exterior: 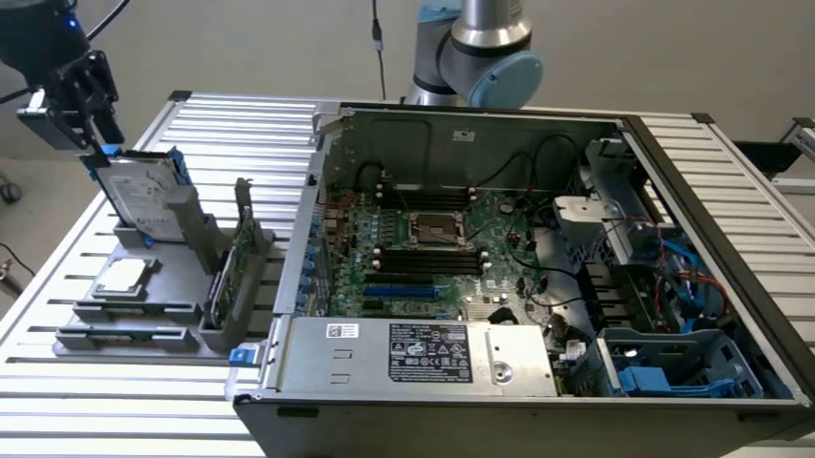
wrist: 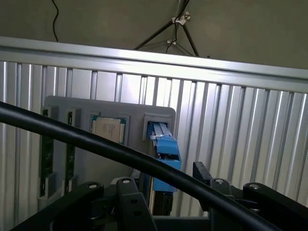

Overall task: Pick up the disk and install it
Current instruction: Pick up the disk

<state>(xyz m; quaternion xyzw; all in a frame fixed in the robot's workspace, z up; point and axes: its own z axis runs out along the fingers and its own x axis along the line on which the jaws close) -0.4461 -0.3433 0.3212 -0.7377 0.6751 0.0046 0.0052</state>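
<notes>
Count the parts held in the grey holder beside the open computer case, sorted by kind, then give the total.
Disk: 1
Silver chip: 1
Green circuit cards: 3
Total: 5

1. The arm is a round, silver-grey metal tube.
2. The joint housing is rounded, with a pale blue end cap.
3. The wrist is a black body carrying a small blue light.
4. The gripper is black and built from flat, angular linkage bars.
5. The pivot pins are round and silver-headed, one at each visible linkage joint.
6. The cable is thick, smooth and black.
</notes>
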